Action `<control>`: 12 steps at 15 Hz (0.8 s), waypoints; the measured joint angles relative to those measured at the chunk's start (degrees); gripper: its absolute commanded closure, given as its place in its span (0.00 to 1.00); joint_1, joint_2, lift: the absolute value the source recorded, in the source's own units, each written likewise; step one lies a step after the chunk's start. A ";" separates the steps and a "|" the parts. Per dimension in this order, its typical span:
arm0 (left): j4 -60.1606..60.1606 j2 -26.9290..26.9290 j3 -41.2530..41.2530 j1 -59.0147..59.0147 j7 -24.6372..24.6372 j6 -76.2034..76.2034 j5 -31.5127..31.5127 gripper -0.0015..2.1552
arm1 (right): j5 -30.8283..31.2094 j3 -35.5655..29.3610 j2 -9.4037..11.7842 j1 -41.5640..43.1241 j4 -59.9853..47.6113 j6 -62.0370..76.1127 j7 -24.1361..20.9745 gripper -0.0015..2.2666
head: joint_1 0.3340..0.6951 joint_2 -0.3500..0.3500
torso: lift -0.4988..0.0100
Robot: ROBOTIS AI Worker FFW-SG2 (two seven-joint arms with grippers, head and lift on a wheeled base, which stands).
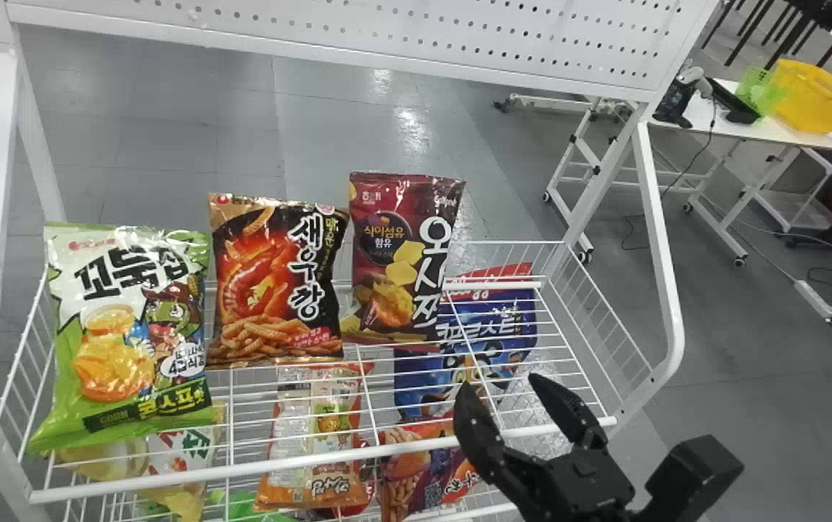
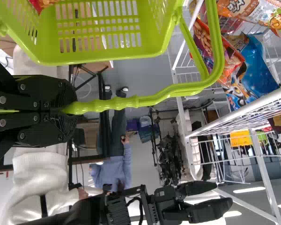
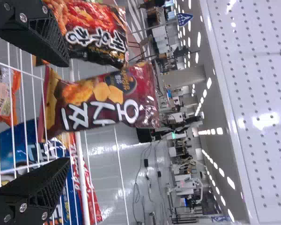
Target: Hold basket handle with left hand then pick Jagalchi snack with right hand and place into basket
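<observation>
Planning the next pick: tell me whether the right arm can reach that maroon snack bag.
Probably yes. The right claw is open, and nothing visible blocks its way to the upright maroon snack bag; the black-and-red snack bag close beside might get nudged.

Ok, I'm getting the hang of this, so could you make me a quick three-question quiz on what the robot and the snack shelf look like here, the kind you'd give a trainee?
1. Multiple choice: what is the left gripper closed on?
A) a snack packet
B) the handle of the green basket
C) a post of the rack
2. True or false: the right gripper is clamped on a snack packet.
3. Fill in: on the wire rack, the black bag stands between the green-and-white bag and the ____ bag.

Key: 1 B; 2 false; 3 dark red.
</observation>
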State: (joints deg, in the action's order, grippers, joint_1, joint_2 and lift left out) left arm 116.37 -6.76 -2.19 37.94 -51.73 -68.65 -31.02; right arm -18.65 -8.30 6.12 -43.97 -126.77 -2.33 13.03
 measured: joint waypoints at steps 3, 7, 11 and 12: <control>-0.25 0.09 -0.55 0.23 -0.22 0.69 -0.21 0.78 | 2.70 3.95 1.09 -2.07 0.59 2.16 -2.09 0.04 | 1.00 0.00 | 0.96; -0.28 0.41 -1.37 0.76 -0.22 1.53 -0.67 0.78 | 5.12 7.47 2.57 -4.12 2.13 7.63 -4.10 0.04 | 1.00 0.00 | 0.96; -0.10 0.47 -1.69 0.98 -0.54 1.86 -0.87 0.78 | 5.98 9.15 4.05 -6.69 2.14 12.29 -5.09 0.04 | 1.00 0.00 | 0.96; -0.08 0.49 -1.89 1.09 -0.69 1.88 -1.01 0.78 | 6.39 9.59 4.23 -7.06 2.07 13.08 -5.27 0.04 | 1.00 0.00 | 0.96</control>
State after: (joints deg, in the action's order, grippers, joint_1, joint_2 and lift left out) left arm 116.29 -6.27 -4.08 39.03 -52.42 -66.77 -32.03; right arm -12.27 1.28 10.35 -51.03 -124.70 10.75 7.76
